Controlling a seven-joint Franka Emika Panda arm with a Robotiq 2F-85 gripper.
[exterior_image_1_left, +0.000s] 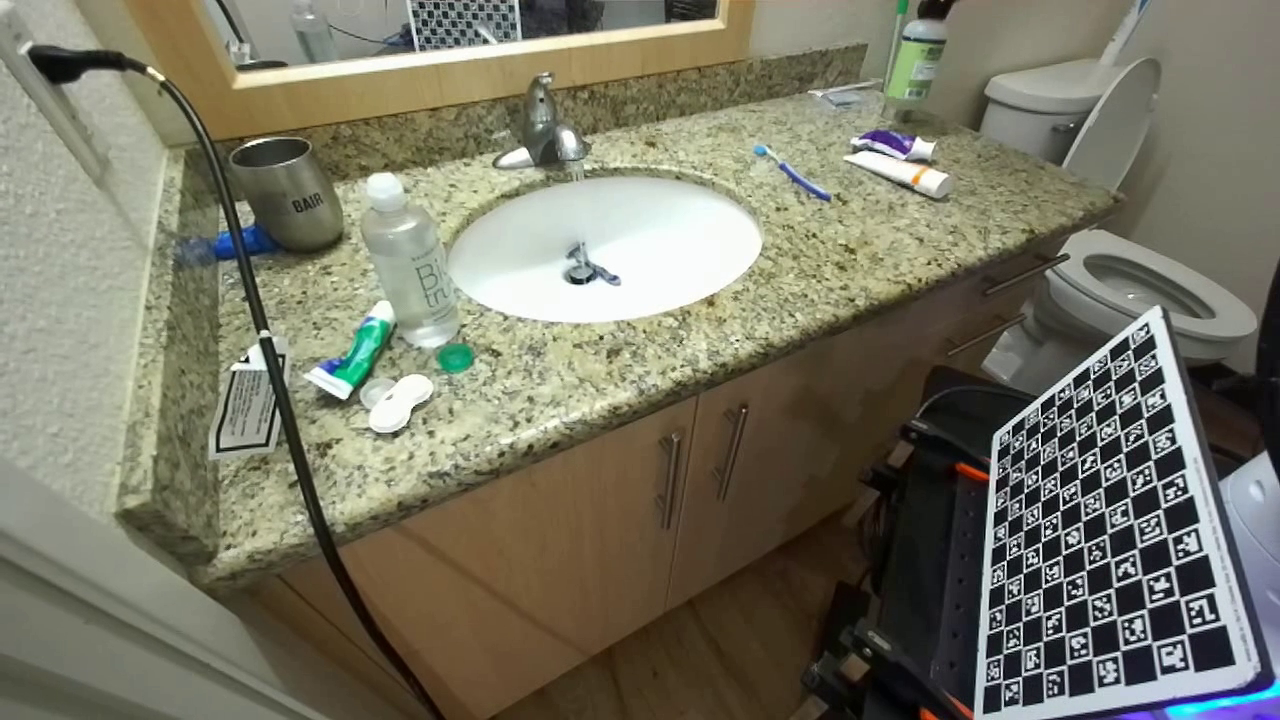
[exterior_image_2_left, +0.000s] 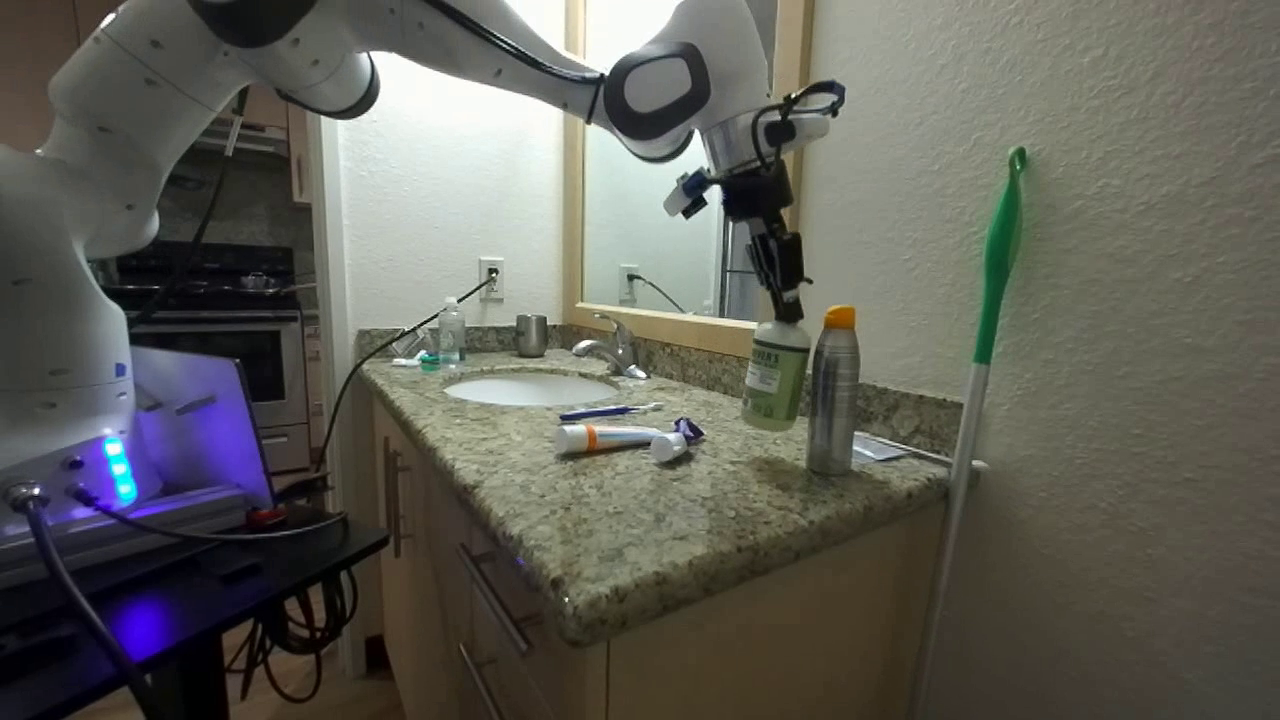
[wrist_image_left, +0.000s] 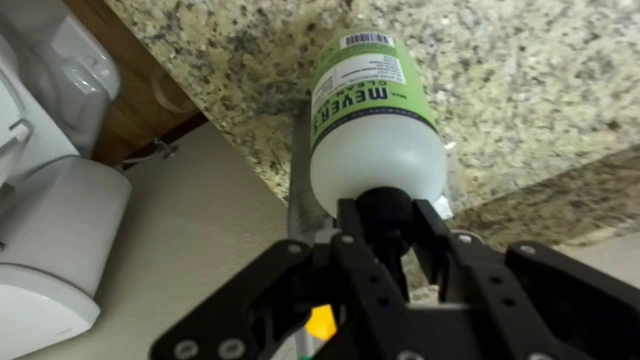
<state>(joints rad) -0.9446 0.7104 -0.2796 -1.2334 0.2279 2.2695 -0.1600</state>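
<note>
Green-labelled plastic, the Meyer's bottle (wrist_image_left: 370, 95) hangs from the gripper (wrist_image_left: 387, 212), whose fingers (wrist_image_left: 430, 220) are clamped on either side of its black collar (wrist_image_left: 382, 197). That narrow neck is probably the handiest place to pinch, since the round body is far wider, and a hold so near the top lets the weight hang below it. In an exterior view the base shows clear of the bench (exterior_image_2_left: 640, 540), near its right end and over a dark patch (exterior_image_2_left: 780, 472) that may be shadow or moisture; the bottle leans only slightly. A silver aerosol can (exterior_image_2_left: 834, 400) stands upright just to the right, on its own base; whether the two touch cannot be told. Further left, toward the sink (exterior_image_1_left: 690, 235), a white toothpaste tube (exterior_image_2_left: 625, 437) and a blue toothbrush (exterior_image_2_left: 598, 412) lie flat, the brush likely because it has no base to stand on.

Up close, the bottle's shoulder is milky and looks translucent, rounding smoothly toward the collar. A dark band edges the label; past it come bold MEYER'S lettering, a white panel of small print and a barcode near the base, all upside down in the wrist view. How full it is cannot be made out.
</note>
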